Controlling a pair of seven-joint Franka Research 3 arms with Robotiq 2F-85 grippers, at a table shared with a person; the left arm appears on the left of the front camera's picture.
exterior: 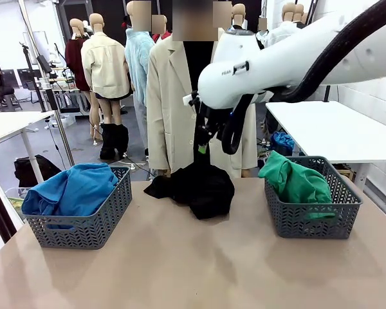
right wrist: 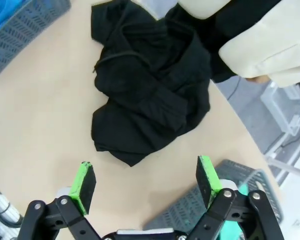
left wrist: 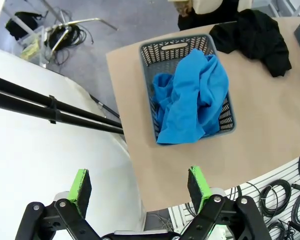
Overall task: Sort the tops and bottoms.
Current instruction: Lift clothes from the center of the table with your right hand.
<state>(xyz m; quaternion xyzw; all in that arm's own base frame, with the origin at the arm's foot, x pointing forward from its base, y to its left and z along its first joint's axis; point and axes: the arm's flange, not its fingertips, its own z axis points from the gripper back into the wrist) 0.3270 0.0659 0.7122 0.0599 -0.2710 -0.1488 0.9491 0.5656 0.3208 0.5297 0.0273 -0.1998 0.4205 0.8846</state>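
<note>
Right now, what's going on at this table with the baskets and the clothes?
Clothes are being sorted into two grey baskets. The blue tops already lie in the left basket, and a green garment sits in the right basket. A black garment is still on the table, near the person in a beige jacket. The right gripper hangs open above it, holding nothing. The left gripper is open and empty, off the table's edge.

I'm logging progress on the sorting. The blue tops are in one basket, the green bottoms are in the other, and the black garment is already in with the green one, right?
Not quite. The black garment lies on the table between the baskets, as the front view shows. The blue tops in one basket and the green bottoms in the other basket are right.
</note>
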